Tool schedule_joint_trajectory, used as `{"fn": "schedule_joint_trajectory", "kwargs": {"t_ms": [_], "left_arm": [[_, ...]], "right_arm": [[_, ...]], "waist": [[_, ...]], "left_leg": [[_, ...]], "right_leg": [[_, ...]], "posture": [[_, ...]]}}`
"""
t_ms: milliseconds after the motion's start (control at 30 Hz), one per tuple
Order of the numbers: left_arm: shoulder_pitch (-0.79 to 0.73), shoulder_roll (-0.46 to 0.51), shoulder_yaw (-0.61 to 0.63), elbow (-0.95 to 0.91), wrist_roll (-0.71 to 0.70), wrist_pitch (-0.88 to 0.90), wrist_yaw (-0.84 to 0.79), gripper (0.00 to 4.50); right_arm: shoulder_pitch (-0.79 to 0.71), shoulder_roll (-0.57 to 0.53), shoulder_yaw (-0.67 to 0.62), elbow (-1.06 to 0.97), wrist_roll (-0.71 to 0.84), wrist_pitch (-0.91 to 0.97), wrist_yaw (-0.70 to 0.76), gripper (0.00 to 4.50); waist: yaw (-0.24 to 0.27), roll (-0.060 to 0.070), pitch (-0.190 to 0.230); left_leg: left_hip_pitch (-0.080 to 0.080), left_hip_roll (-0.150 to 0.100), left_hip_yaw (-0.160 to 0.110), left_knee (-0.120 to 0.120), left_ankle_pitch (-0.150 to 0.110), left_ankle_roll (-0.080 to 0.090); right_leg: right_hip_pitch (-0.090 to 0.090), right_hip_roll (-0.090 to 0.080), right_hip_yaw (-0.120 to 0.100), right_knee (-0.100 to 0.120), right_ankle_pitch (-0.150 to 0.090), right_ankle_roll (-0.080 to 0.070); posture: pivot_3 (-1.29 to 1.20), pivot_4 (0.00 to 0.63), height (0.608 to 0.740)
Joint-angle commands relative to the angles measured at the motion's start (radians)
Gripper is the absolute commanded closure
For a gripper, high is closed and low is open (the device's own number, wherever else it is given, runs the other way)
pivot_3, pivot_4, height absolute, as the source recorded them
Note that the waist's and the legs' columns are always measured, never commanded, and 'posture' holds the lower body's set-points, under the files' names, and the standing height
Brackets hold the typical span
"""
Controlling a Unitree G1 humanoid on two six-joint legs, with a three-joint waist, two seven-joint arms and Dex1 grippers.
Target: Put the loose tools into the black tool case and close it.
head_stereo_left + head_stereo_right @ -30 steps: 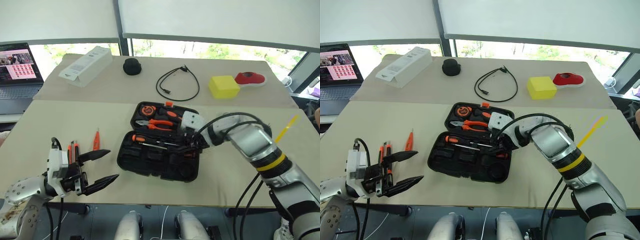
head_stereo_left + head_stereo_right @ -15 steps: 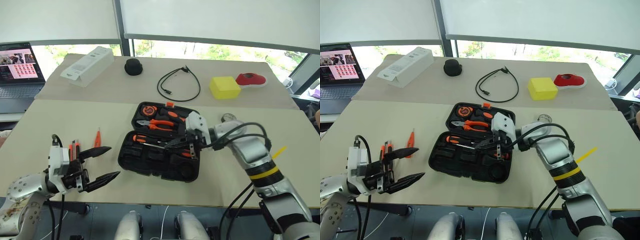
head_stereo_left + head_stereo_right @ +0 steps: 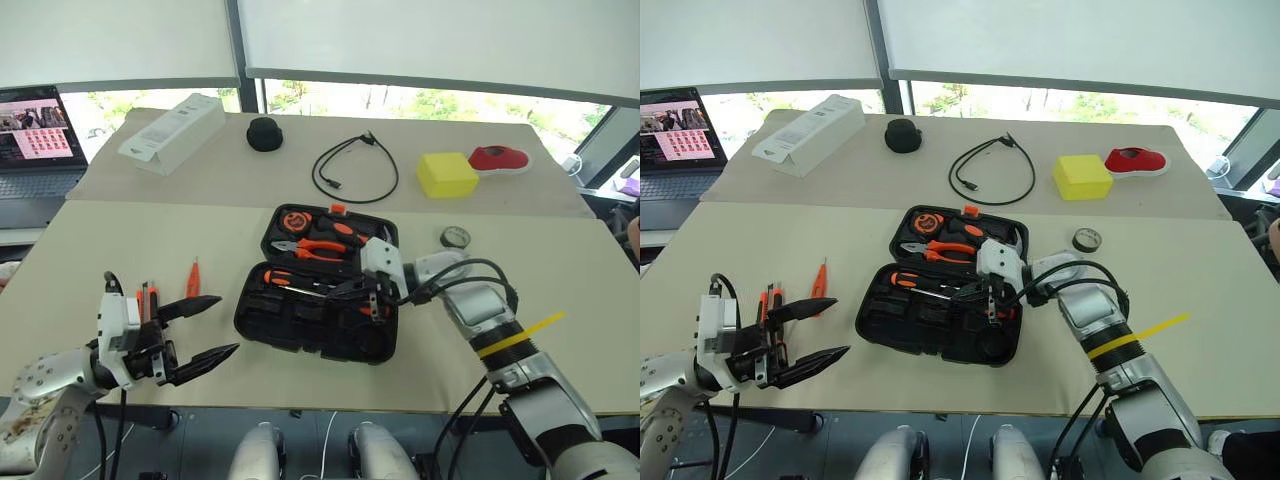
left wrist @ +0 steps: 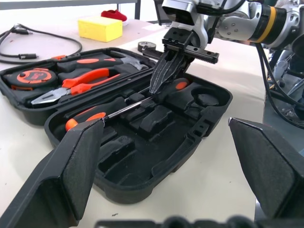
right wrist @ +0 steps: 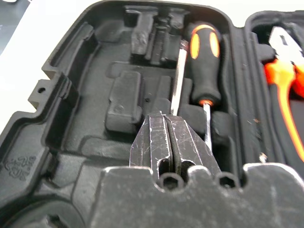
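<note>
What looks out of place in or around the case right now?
Nothing is spilled or damaged. The screwdrivers lie in the open tool case, though one thin shaft sits slightly slanted. Still loose: the tape roll, tester pen and utility knife on the table.

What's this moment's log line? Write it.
black tool case open | right gripper shut above slotted screwdrivers | left gripper open | tape roll on table

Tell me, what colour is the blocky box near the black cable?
Yellow. The box shows best in the left eye view.
</note>
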Motion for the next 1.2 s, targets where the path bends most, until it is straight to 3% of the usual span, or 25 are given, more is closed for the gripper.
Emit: {"fn": "schedule_joint_trajectory", "kwargs": {"t_ms": [33,200,433,600,700,733,767,900,1033,1200], "left_arm": [[0.004,0.014,0.023,-0.024,0.004,0.002,0.011,0.00],[0.025,0.014,0.026,-0.033,0.005,0.001,0.024,0.00],[0.104,-0.018,0.117,-0.027,-0.020,0.000,0.087,0.00],[0.263,-0.105,0.334,0.041,0.007,-0.059,0.178,0.00],[0.401,-0.166,0.450,0.038,-0.003,0.009,0.284,0.00],[0.424,-0.183,0.473,0.038,-0.008,0.015,0.308,0.00],[0.447,-0.207,0.507,0.051,-0.007,0.012,0.343,0.00],[0.503,-0.271,0.586,0.099,-0.012,0.009,0.406,0.00],[0.523,-0.277,0.585,0.098,-0.007,0.031,0.429,0.00],[0.440,-0.168,0.553,-0.050,-0.118,0.227,0.545,0.00]], "right_arm": [[-0.019,0.011,0.030,0.042,-0.051,0.048,-0.019,4.47],[-0.037,0.017,0.026,0.063,-0.063,0.061,-0.019,4.47],[0.025,-0.004,-0.170,-0.091,0.152,0.014,0.039,4.47],[0.177,-0.115,-0.333,-0.251,0.246,0.006,0.027,3.11],[0.298,-0.174,-0.414,-0.288,0.295,-0.106,0.112,2.17],[0.324,-0.181,-0.431,-0.290,0.306,-0.144,0.131,1.61],[0.361,-0.179,-0.467,-0.286,0.333,-0.195,0.158,1.43],[0.472,-0.172,-0.556,-0.244,0.346,-0.316,0.140,0.02],[0.553,-0.199,-0.585,-0.211,0.399,-0.291,0.203,0.02],[0.524,-0.192,-0.597,-0.248,0.425,-0.284,0.156,0.02]], "waist": [[0.000,0.000,0.000],[0.001,0.000,0.000],[0.003,0.000,0.000],[0.006,-0.001,0.000],[0.005,-0.003,0.000],[0.005,-0.004,0.000],[0.005,-0.004,0.000],[0.005,-0.005,0.001],[0.009,-0.009,0.001],[0.010,-0.010,0.002]], "left_leg": [[0.001,0.000,0.000,0.000,0.000,0.000],[0.004,0.000,0.000,0.000,0.000,0.000],[0.002,0.000,-0.001,-0.001,0.000,0.000],[0.001,0.001,-0.002,-0.002,-0.001,-0.001],[0.000,0.001,-0.002,-0.003,-0.001,-0.001],[0.001,0.001,-0.002,-0.003,-0.001,-0.001],[0.001,0.001,-0.002,-0.003,-0.001,-0.001],[0.004,0.000,-0.001,-0.003,-0.001,-0.001],[0.007,0.000,0.001,-0.003,-0.001,-0.001],[0.007,0.001,0.001,-0.003,-0.001,-0.001]], "right_leg": [[0.000,0.000,0.000,0.000,0.000,0.000],[0.003,0.000,0.000,0.000,0.000,-0.001],[0.001,-0.001,0.000,0.000,0.000,-0.001],[0.001,-0.002,0.000,-0.002,0.000,0.000],[0.001,-0.003,0.000,-0.004,0.000,0.000],[0.001,-0.003,0.000,-0.004,0.000,0.000],[0.001,-0.003,0.000,-0.005,0.000,0.000],[0.004,-0.002,0.000,-0.004,-0.001,0.000],[0.003,-0.003,0.000,-0.005,-0.003,-0.002],[0.004,-0.003,0.001,-0.002,-0.006,-0.007]], "posture": [[0.00,0.150,0.740],[0.00,0.150,0.740],[0.00,0.150,0.740],[0.00,0.150,0.740],[0.00,0.150,0.740],[0.00,0.150,0.740],[0.00,0.150,0.740],[0.00,0.150,0.740],[0.00,0.150,0.740],[0.00,0.150,0.740]]}}
